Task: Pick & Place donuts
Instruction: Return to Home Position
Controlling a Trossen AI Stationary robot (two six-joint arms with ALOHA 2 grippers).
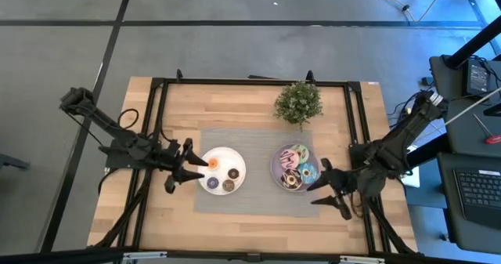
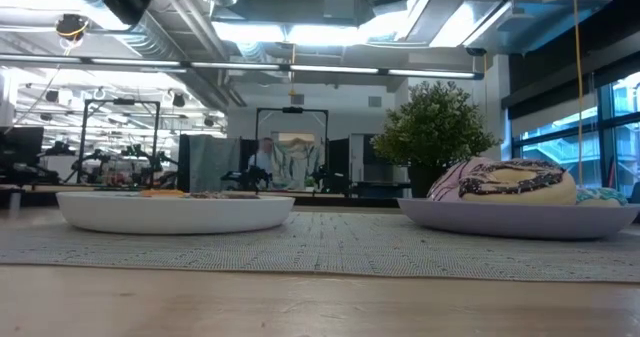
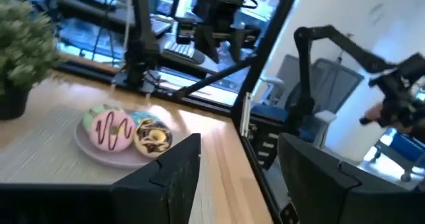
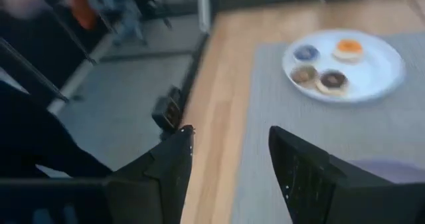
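1. You are at the wrap-up: by my reading, sorting is done and what is left is taking the arms home.
2. The four mini donuts (image 4: 333, 80) lie on the white plate (image 1: 223, 155); the four large donuts (image 3: 113, 129) sit crowded together on the lilac plate (image 1: 274, 167). Both plates rest on the grey mat (image 1: 258, 139).
3. The left gripper (image 1: 188, 172) hangs just beside the white plate, claw spread and holding nothing.
4. The right gripper (image 1: 322, 187) hangs just beside the lilac plate, claw likewise spread and empty (both wrist views show bare fingers with a gap between).
5. Your next move likely calls for drawing each arm up and away from its plate without clipping a rim.
6. I can read no brand, label or writing anywhere.
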